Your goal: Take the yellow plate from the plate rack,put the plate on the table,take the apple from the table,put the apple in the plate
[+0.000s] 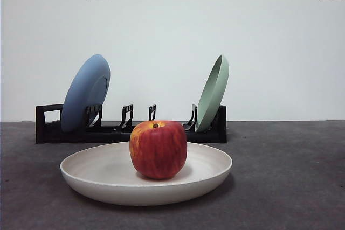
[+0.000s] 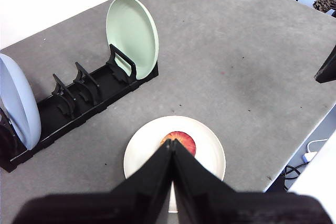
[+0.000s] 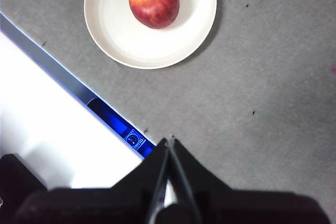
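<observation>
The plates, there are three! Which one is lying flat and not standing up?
The cream plate, flat on the table with the apple sitting in it. The blue plate and green plate both stand on edge in the black rack behind it.

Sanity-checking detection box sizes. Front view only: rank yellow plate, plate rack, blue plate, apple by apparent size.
1. plate rack: widest span, just ahead of the plate.
2. yellow plate: close to the rack's width, but nearer the camera, so true order is unsure.
3. blue plate.
4. apple: smallest, though nearer than the blue plate.
</observation>
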